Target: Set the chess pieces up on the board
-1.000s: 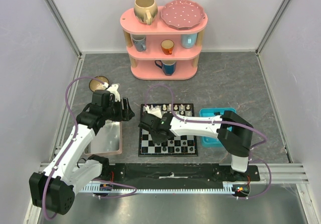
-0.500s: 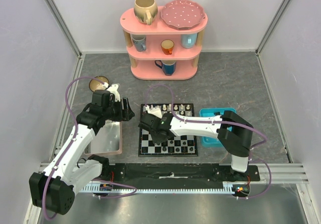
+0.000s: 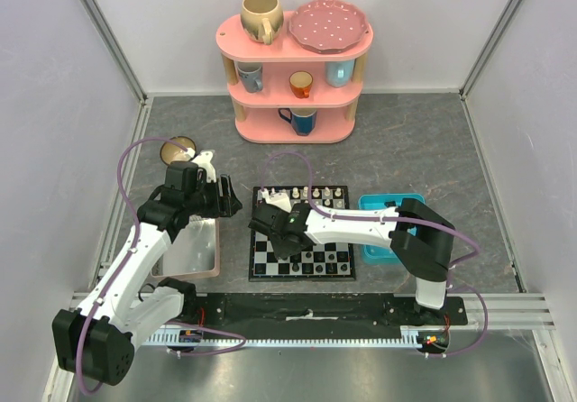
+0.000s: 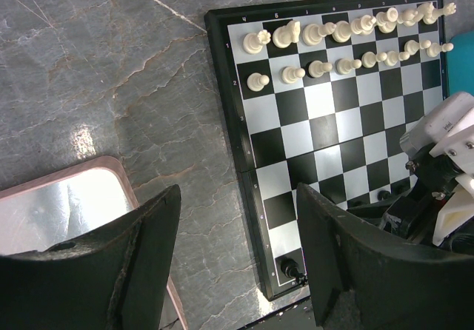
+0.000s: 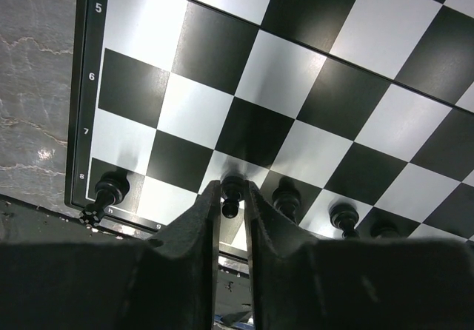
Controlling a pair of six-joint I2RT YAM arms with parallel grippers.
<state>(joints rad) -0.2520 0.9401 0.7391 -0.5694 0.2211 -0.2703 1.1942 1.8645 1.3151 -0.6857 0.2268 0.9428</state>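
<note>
The board [image 3: 261, 262] lies in the middle of the table, also seen in the left wrist view [image 4: 326, 145] and in the right wrist view [image 5: 281, 78]. Cream-white chess pieces [image 4: 341, 45] fill its two far rows. Black pieces stand along the near edge, one in the corner [image 5: 109, 188]. My right gripper [image 5: 231, 197] hangs low over the near-left part of the board [image 3: 273, 251]. Its jaws flank a black pawn [image 5: 232, 193] that stands on a square, with slim gaps beside the pawn's head. My left gripper [image 4: 237, 263] is open and empty over the grey table, left of the board.
A pink-rimmed grey tray [image 3: 191, 249] lies under the left arm. A blue tray [image 3: 379, 202] sits right of the board, partly under the right arm. A pink shelf [image 3: 293, 68] with cups and a plate stands at the back. A small brown round dish [image 3: 176, 150] is at the far left.
</note>
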